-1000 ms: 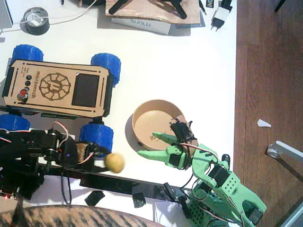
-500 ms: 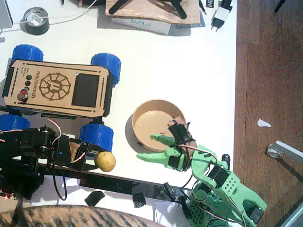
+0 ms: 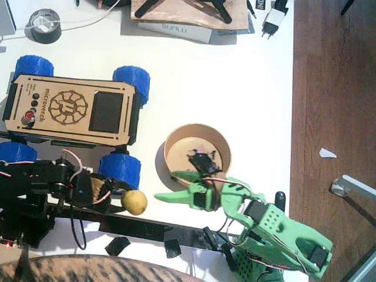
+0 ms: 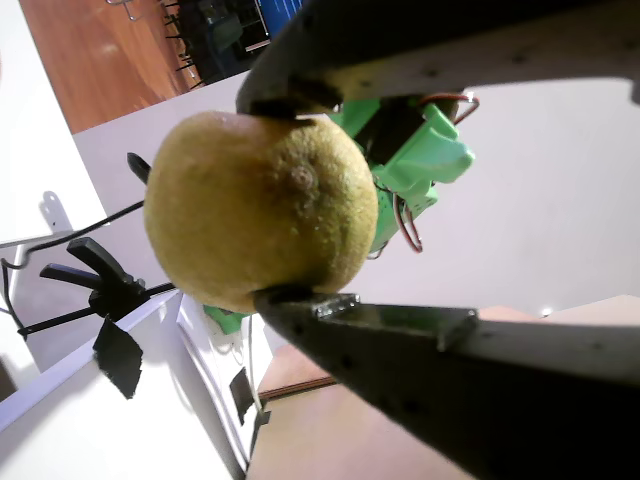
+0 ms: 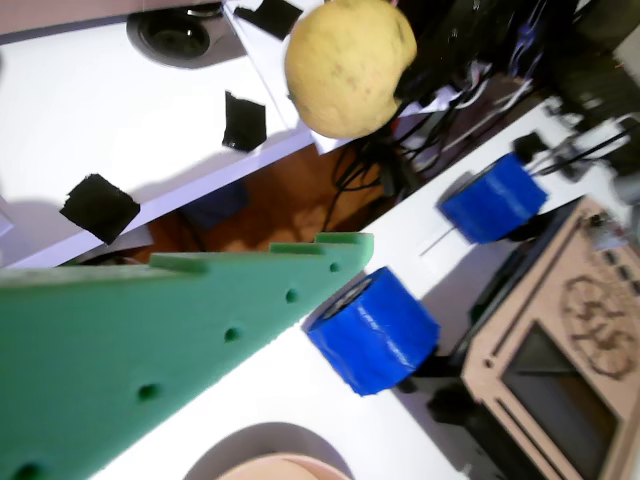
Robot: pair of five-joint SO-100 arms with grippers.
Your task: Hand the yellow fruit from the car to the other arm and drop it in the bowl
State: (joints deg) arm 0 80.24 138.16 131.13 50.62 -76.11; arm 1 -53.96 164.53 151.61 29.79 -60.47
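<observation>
Left gripper [image 3: 120,198]: closed on the fruit [image 3: 134,202]; in a wrist view the fruit [image 4: 262,212] is seen pinched between two dark jaws, held off the car [image 3: 73,110] and near its front wheel [image 3: 120,168].
Right gripper [image 3: 173,187]: green, jaws spread, nothing held; tips are pointed toward the fruit, still apart from it.
Bowl [image 3: 197,154]: just behind the right gripper, a few crumbs inside.
Risk: the fruit is round and gripped at narrow contact lines; a slip is judged likely if the left jaws are released before the green jaws are closed.
Risk: only one green finger [image 5: 180,320] is seen below the fruit [image 5: 350,65]; a misaligned approach could knock it loose.
Room: bare table is left between the wheel and bowl; the table edge lies just beside the fruit, so a drop could roll off.
</observation>
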